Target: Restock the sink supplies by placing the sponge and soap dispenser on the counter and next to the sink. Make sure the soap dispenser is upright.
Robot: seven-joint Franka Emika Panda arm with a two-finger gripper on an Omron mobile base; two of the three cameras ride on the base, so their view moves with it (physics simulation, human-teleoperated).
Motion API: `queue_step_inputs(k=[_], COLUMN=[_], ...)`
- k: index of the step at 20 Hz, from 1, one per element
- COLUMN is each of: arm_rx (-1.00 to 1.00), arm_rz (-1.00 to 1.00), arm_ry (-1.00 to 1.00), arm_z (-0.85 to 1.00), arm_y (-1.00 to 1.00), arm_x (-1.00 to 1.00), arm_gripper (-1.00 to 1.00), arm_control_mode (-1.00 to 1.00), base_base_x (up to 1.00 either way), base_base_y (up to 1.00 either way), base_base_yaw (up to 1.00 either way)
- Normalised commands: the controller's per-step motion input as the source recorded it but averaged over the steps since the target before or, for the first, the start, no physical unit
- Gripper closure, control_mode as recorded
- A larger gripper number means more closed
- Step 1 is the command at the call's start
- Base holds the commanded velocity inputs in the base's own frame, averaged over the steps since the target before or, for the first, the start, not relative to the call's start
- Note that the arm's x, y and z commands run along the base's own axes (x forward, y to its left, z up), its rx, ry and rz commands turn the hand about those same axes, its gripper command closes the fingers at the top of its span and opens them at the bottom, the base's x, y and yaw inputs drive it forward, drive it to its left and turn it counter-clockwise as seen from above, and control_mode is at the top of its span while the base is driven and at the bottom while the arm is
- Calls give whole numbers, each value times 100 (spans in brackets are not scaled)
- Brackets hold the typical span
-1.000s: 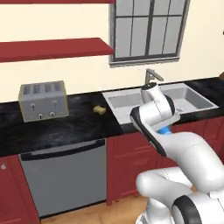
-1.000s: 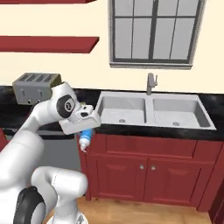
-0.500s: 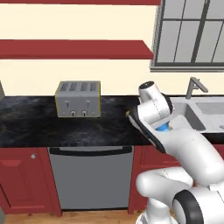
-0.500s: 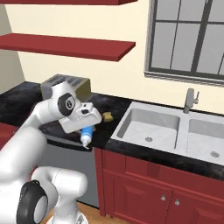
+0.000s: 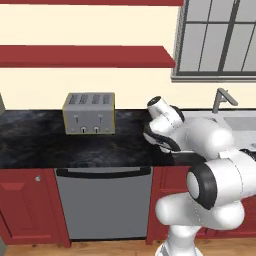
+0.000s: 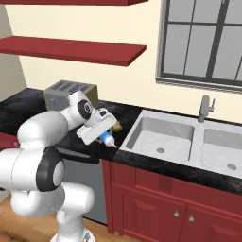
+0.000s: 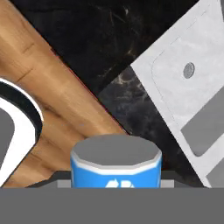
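Blue soap dispenser [image 6: 107, 138] sits clamped in the gripper [image 6: 102, 133], tilted; level it upright over the counter [image 6: 124, 154] just beside the sink [image 6: 156, 137] before releasing.

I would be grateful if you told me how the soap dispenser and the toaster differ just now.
The soap dispenser is blue and white; the toaster is silver-grey. The dispenser is held in the shut gripper above the counter edge, tilted, while the toaster stands upright on it. The dispenser looks much smaller than the toaster.
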Motion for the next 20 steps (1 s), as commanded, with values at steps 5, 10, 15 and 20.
queue_step_inputs(k=[5, 10, 15, 20], arm_rx=[-30, -32, -9, 0], arm_rz=[31, 16, 10, 12], arm_ry=[48, 46, 17, 6], arm_z=[-20, -28, -37, -49], arm_y=[20, 50, 5, -20], arm_x=[74, 60, 55, 53], arm_gripper=[100, 100, 100, 100], arm_control_mode=[-100, -100, -100, -100], base_base_x=[0, 0, 0, 0], base_base_y=[0, 0, 0, 0], base_base_yaw=[0, 0, 0, 0])
